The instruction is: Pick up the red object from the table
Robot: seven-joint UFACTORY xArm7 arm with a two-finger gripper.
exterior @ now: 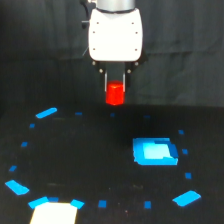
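The red object [115,93] is a small bright red stubby block held between the fingers of my gripper [115,90]. The gripper hangs from a white housing at the top middle of the exterior view. It is shut on the block, which sits above the black table [90,160] near its far edge. The finger tips reach down both sides of the block's upper part; its lower half shows below them.
A larger blue rectangular patch [155,151] lies to the exterior view's right of centre. Small blue tape marks dot the table, with bigger ones at the left [46,113], lower left [17,187] and lower right [186,198]. A pale patch [54,212] sits at the bottom edge.
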